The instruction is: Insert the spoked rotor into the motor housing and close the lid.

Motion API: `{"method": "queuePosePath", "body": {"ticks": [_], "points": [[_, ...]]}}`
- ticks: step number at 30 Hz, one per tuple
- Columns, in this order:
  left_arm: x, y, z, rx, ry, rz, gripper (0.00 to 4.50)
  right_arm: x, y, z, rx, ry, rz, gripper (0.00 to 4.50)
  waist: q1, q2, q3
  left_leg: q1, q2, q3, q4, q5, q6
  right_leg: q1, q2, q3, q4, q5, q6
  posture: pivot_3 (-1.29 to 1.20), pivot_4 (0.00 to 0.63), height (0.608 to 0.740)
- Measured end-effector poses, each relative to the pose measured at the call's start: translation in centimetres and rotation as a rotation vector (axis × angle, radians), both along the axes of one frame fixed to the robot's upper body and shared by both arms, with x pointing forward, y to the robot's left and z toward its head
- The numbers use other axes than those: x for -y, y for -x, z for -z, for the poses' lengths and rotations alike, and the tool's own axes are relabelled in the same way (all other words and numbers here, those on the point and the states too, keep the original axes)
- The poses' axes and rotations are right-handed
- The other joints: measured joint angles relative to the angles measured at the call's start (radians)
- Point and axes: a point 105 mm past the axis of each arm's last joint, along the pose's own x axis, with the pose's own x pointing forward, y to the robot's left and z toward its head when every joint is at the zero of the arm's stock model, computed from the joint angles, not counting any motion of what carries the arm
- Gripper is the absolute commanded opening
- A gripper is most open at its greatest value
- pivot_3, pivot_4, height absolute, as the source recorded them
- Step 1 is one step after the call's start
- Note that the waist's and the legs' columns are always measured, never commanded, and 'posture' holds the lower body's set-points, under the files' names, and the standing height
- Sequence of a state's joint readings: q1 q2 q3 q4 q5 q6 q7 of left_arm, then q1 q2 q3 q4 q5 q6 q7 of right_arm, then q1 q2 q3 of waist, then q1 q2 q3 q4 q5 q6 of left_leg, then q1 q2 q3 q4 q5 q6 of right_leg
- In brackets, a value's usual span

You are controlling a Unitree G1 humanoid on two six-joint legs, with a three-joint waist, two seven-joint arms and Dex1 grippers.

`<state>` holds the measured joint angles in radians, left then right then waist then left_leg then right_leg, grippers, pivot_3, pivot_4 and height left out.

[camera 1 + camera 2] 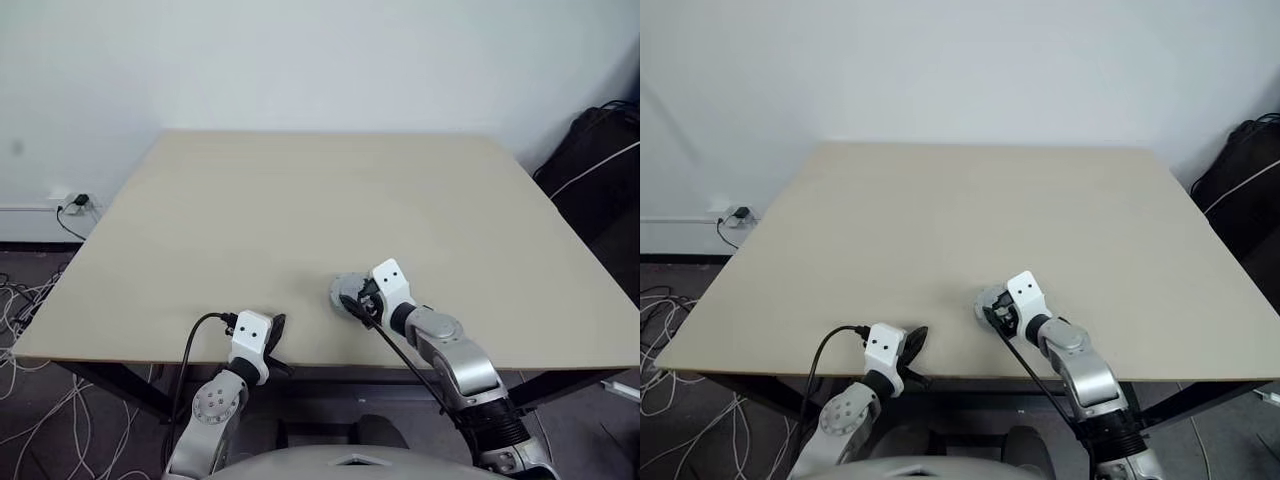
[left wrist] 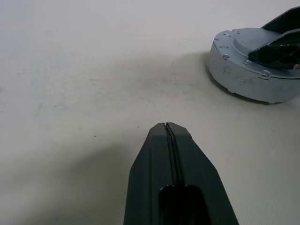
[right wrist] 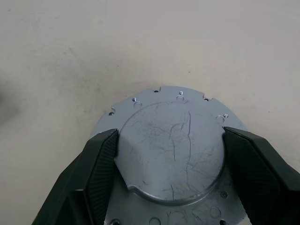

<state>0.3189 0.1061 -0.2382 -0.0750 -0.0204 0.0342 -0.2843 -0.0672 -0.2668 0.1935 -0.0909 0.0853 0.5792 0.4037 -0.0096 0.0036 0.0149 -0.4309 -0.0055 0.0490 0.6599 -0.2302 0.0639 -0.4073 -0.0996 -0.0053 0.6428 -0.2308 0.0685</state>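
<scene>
The lid (image 3: 171, 154), a silvery-grey round disc with its smooth scratched face up, lies flat on the motor housing on the table near the front edge (image 1: 346, 291). My right gripper (image 3: 169, 132) reaches down over it, and its two black fingers press on opposite sides of the raised centre. My left gripper (image 2: 166, 125) is shut and empty, hovering low over bare table to the left of the lid (image 2: 248, 70). In the head views the left gripper (image 1: 278, 326) sits by the front edge. The spoked rotor is hidden.
The beige table (image 1: 300, 200) stretches far ahead of both grippers. Cables (image 1: 25, 300) and a wall socket (image 1: 78, 203) lie off its left side. A black bag (image 1: 600, 150) stands beyond the right corner.
</scene>
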Motion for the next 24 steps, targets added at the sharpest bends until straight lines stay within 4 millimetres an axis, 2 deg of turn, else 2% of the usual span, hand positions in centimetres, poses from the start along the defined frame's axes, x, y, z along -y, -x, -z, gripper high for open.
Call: {"method": "queuePosePath", "body": {"ticks": [3,7,13,15,19,24], "points": [[0.0,0.0,-0.1,0.001,0.001,0.000,0.00,-0.1,-0.1,0.0,-0.008,0.010,0.000,3.20,0.000,0.000,0.000,0.000,0.000,0.000,0.000,0.000,0.000,0.000,-0.001,-0.001,0.000,0.000,0.002,0.00,0.000,0.740],[0.0,0.0,0.0,-0.002,0.001,-0.001,0.00,-0.1,-0.2,-0.1,-0.015,0.025,-0.005,3.20,0.001,0.000,-0.001,0.001,0.000,0.001,0.000,0.000,0.000,0.000,-0.012,-0.010,0.000,0.001,0.003,0.00,0.000,0.740],[0.1,-0.5,-0.4,0.012,0.014,-0.004,0.00,0.0,-0.1,-0.3,-0.022,0.054,-0.018,3.20,0.007,0.001,-0.001,0.000,0.000,0.001,0.000,0.000,0.000,0.000,-0.012,-0.012,-0.001,0.001,0.003,0.00,0.000,0.740],[0.2,-1.9,-1.5,0.050,0.010,0.000,0.00,0.0,-0.1,-0.3,-0.023,0.057,-0.016,3.20,0.012,0.000,-0.001,0.000,0.000,0.001,0.000,0.000,0.000,0.000,-0.011,-0.013,-0.001,0.001,0.004,0.00,0.000,0.740],[0.5,-6.0,-4.1,0.144,-0.002,0.028,0.00,-0.1,-0.1,-0.2,-0.025,0.061,-0.011,3.20,0.015,-0.001,-0.003,0.001,-0.001,0.001,0.001,0.000,0.000,0.001,-0.007,-0.013,0.000,0.002,0.005,0.00,0.000,0.740],[1.4,-9.0,-4.0,0.068,0.037,0.129,0.00,-0.5,-0.1,-0.1,-0.027,0.054,-0.013,3.20,0.013,-0.005,-0.005,0.001,0.000,0.000,0.003,0.000,0.000,0.002,-0.004,-0.013,-0.001,0.003,0.003,0.00,0.000,0.740]]}}
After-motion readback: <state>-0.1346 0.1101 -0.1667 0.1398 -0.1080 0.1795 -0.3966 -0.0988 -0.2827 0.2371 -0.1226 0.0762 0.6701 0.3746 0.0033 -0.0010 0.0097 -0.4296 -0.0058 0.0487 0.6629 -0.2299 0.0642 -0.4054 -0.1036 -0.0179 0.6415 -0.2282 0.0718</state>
